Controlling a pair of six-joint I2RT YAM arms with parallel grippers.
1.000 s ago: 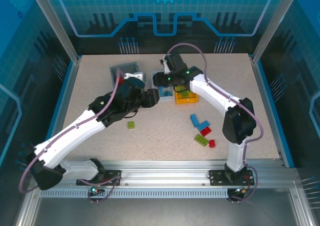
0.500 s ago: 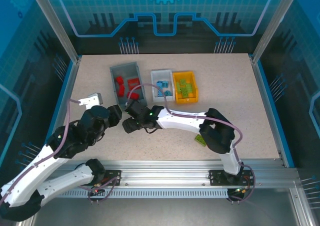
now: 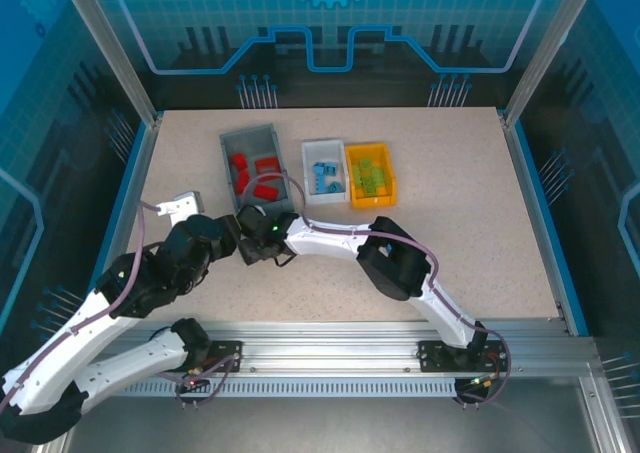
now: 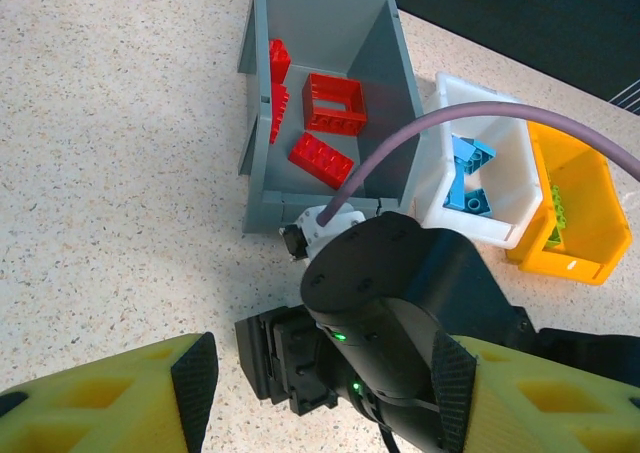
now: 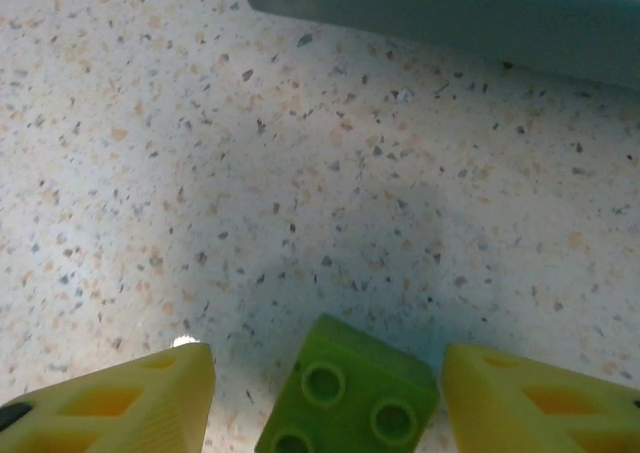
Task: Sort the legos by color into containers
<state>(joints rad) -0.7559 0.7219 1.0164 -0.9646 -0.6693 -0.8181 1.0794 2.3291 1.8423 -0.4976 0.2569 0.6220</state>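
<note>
A lime green lego point(image 5: 350, 393) lies studs-up on the table between the open fingers of my right gripper point(image 5: 325, 365), with a gap on each side. From above, the right gripper point(image 3: 252, 247) reaches far left, in front of the dark grey container point(image 3: 228, 145) that holds red legos point(image 3: 262, 166). My left gripper point(image 3: 226, 239) stands open right beside it, with nothing between its fingers point(image 4: 195, 378). The white container point(image 3: 308, 168) holds blue legos point(image 4: 468, 168). The yellow-orange container point(image 3: 386, 178) holds green legos point(image 3: 368, 176).
The three containers stand in a row at the back centre of the speckled table point(image 3: 470, 203). The right arm's purple cable point(image 4: 480, 113) arcs over the dark grey container. A grey container wall point(image 5: 450, 13) runs just beyond the green lego.
Both arms have left the containers for the near-left table. Over the last half second the right gripper slid left, up against the left gripper. The loose legos at the right no longer show.
</note>
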